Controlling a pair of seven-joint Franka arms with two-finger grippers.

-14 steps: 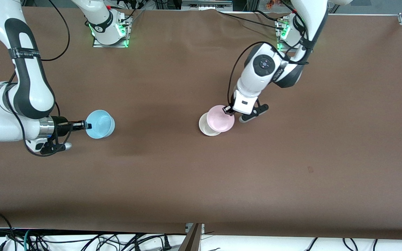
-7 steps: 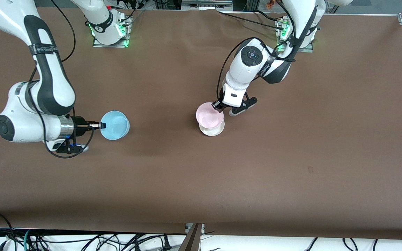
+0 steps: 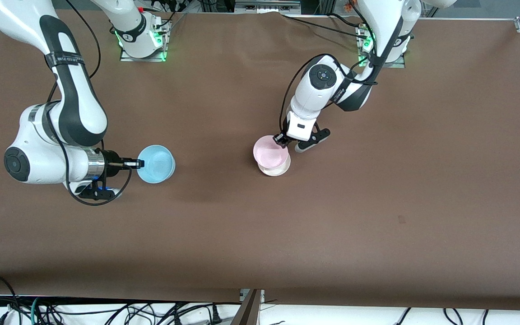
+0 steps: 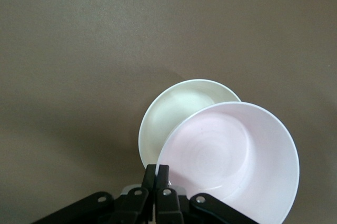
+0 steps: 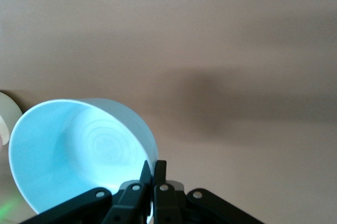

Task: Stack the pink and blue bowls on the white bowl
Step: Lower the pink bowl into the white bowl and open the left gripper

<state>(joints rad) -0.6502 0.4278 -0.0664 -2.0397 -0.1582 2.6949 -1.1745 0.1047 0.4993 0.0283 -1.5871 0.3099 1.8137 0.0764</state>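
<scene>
My left gripper (image 3: 281, 139) is shut on the rim of the pale pink bowl (image 3: 270, 152) and holds it just over the white bowl (image 3: 276, 169), which sits mid-table and is mostly covered. In the left wrist view my left gripper (image 4: 157, 172) pinches the pink bowl (image 4: 231, 161), offset from the white bowl (image 4: 174, 113) below. My right gripper (image 3: 134, 164) is shut on the rim of the light blue bowl (image 3: 157, 164) and holds it in the air over the table toward the right arm's end. The right wrist view shows my right gripper (image 5: 152, 168) pinching the blue bowl (image 5: 73, 155).
The brown table (image 3: 377, 189) bears nothing else. The two arm bases (image 3: 142, 40) (image 3: 379, 43) stand along its top edge. Cables hang past the table's edge nearest the front camera.
My right gripper has carried the blue bowl toward the middle of the table. My left gripper has shifted the pink bowl over the white bowl and barely moved in the last half second.
</scene>
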